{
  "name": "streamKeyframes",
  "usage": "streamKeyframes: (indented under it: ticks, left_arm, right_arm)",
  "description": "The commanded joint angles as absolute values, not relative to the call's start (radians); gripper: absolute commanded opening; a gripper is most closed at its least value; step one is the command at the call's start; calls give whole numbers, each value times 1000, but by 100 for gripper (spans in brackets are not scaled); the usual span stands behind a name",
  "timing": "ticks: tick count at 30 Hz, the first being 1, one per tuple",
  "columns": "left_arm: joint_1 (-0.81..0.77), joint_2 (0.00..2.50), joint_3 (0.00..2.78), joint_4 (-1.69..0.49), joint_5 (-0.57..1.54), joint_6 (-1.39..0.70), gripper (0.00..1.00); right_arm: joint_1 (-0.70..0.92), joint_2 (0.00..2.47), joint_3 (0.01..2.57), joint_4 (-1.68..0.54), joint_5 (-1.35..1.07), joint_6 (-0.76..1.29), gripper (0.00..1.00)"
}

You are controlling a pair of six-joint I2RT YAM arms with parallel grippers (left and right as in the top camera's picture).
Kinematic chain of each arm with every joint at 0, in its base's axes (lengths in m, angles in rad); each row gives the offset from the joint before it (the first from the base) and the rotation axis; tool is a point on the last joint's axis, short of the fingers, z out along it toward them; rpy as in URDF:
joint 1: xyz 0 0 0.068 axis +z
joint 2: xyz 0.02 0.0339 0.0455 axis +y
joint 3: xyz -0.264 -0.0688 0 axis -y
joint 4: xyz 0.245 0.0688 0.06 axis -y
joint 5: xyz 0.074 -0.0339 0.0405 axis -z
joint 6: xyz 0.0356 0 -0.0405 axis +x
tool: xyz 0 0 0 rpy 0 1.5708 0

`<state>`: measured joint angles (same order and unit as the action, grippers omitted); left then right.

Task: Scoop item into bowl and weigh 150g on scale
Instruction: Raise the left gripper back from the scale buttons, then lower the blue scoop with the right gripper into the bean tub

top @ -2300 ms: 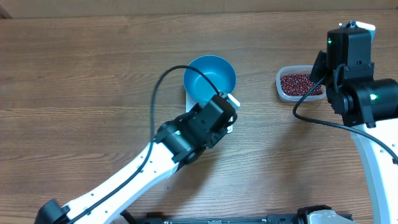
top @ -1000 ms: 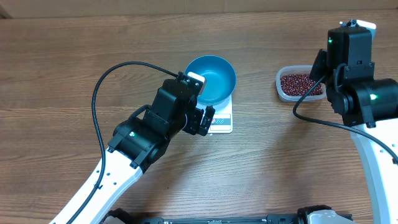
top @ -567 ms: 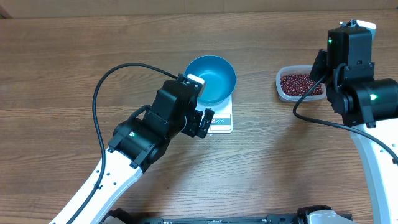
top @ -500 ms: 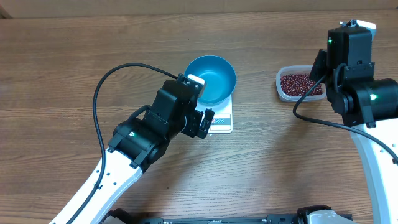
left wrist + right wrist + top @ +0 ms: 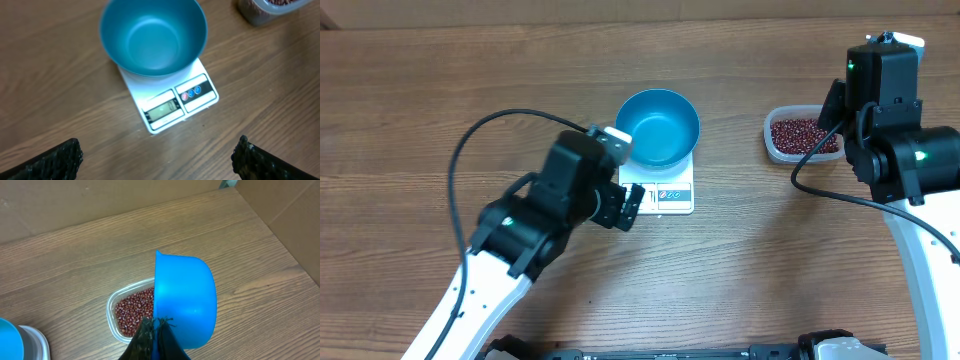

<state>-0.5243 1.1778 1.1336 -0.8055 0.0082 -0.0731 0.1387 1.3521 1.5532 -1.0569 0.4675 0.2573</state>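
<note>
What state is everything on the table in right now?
bowl: empty, sitting on the scale
scale: display unreadable
tub: open, holding beans
scoop: held up near the tub, inside hidden
left gripper: open, empty
right gripper: shut on the scoop

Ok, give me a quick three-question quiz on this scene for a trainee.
1. True or false: the bowl on the scale already holds beans.
2. The right gripper is shut on: A the scoop, B the bowl, C nothing.
3. Where do the beans lie now?
Key: 1 false, the bowl is empty. 2 A. 3 In the clear tub.
</note>
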Motion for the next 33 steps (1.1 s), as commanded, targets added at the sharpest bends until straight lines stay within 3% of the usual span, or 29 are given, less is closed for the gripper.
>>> streamKeyframes:
  ticks: [1,33]
  left_arm:
    - [-498,1113,1129,-806,49,24,99]
    - [-497,1235,1128,-768,52,49,100]
  right_arm:
    - [137,1360,1572,-1053,470,258,4]
    - [137,1485,1572,-1088,420,183,4]
